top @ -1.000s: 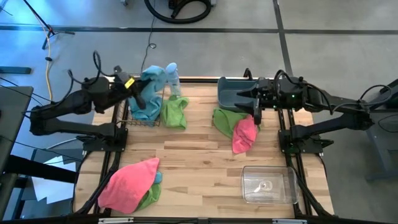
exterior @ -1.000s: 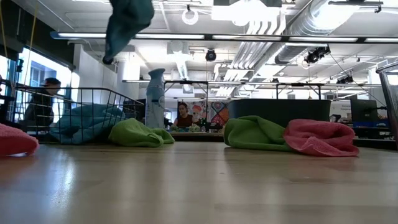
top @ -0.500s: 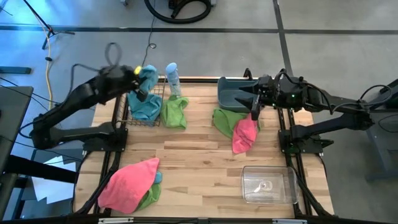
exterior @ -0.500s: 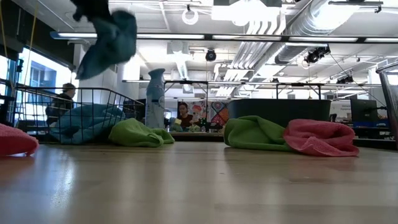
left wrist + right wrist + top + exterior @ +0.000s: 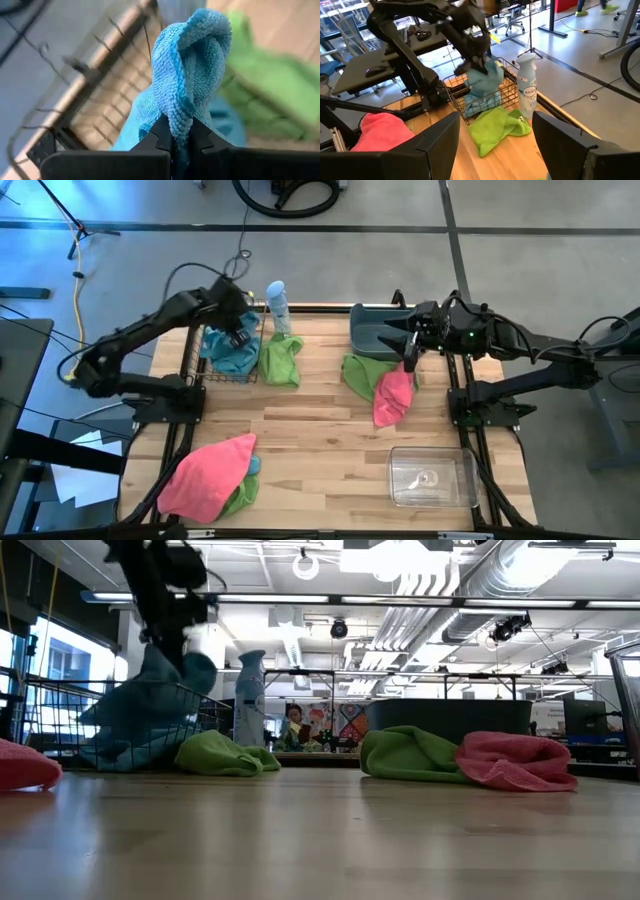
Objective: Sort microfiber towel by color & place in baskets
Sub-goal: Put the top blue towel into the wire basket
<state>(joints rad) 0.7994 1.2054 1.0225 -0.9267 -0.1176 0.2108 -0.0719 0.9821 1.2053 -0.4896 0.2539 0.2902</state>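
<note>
The left pincer (image 5: 181, 142), clamped on a bunched fold of the blue towel (image 5: 192, 75), holds it over the wire basket (image 5: 225, 360); soft, light and limp, it drapes, so grip gathered folds, while the right pincer (image 5: 408, 360) waits spread above the bench (image 5: 320, 430).

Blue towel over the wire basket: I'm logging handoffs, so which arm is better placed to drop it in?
Left. The left gripper is shut on the blue towel right above the wire basket. The right gripper waits open by the slate-blue tub, across the table.
</note>
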